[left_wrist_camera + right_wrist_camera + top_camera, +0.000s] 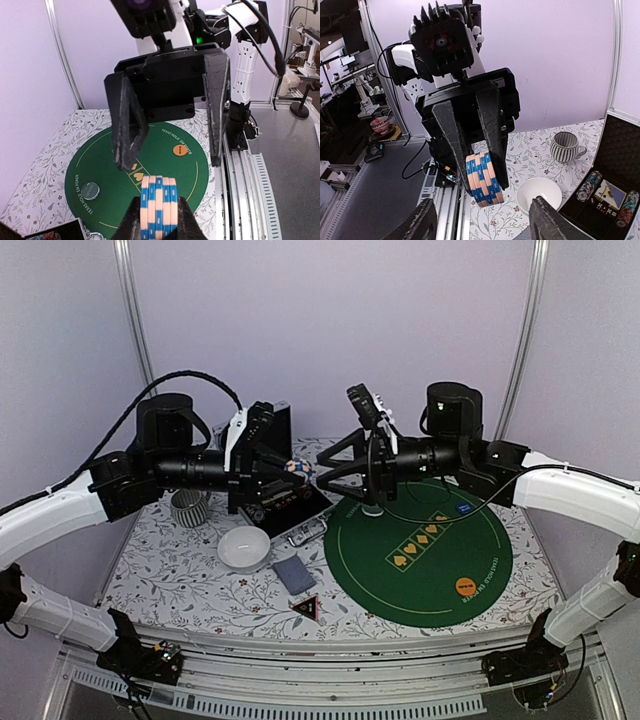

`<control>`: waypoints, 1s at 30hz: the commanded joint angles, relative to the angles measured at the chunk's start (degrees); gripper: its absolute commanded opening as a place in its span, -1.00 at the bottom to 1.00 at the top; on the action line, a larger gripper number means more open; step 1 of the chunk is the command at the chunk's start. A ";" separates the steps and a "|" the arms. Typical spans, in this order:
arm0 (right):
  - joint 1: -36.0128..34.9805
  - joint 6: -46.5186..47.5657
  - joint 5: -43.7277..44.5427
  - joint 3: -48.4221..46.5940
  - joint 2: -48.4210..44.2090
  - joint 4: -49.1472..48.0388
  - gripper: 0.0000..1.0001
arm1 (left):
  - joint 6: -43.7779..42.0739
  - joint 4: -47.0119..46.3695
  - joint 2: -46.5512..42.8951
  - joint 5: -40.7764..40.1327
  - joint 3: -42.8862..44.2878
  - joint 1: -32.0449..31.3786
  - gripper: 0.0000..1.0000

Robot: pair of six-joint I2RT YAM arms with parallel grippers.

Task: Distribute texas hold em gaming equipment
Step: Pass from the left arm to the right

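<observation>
While grasping chip stack [159, 207] in left gripper [486, 188], found facing released right gripper [170, 161]: stack just left of it, axis jaw to jaw.

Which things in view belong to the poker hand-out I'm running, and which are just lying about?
Job: stack of blue-and-cream stripe-edged poker chips; grey-blue-backed playing cards; small black red-edged triangle; round orange marker disc; whitish marker disc.
Lying about: white bowl; grey ribbed mug.

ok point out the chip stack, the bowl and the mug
chip stack [159, 207], left wrist view, middle chip's striped edge
bowl [243, 562], top view, near outer wall
mug [564, 147], right wrist view, ribbed side
</observation>
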State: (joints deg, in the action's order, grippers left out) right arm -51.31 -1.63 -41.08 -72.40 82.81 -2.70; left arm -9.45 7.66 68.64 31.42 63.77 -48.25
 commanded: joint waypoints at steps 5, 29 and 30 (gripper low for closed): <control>-1.40 3.23 0.61 -3.84 3.11 -2.33 0.29 | 0.82 -2.61 -0.69 2.45 0.17 -1.20 -1.00; 1.90 2.57 4.27 2.40 -1.35 -0.44 0.05 | 15.53 -6.37 1.40 -3.75 -3.22 -0.47 -1.00; 2.41 2.09 6.66 3.54 -2.59 -0.29 0.25 | 18.37 -6.39 2.38 -4.06 -3.01 -0.39 -1.00</control>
State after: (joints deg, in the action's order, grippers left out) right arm -51.55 3.44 -40.14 -71.85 84.31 -4.08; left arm -0.16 5.02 68.86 29.19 61.60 -49.08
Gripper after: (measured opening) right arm 0.488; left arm 0.147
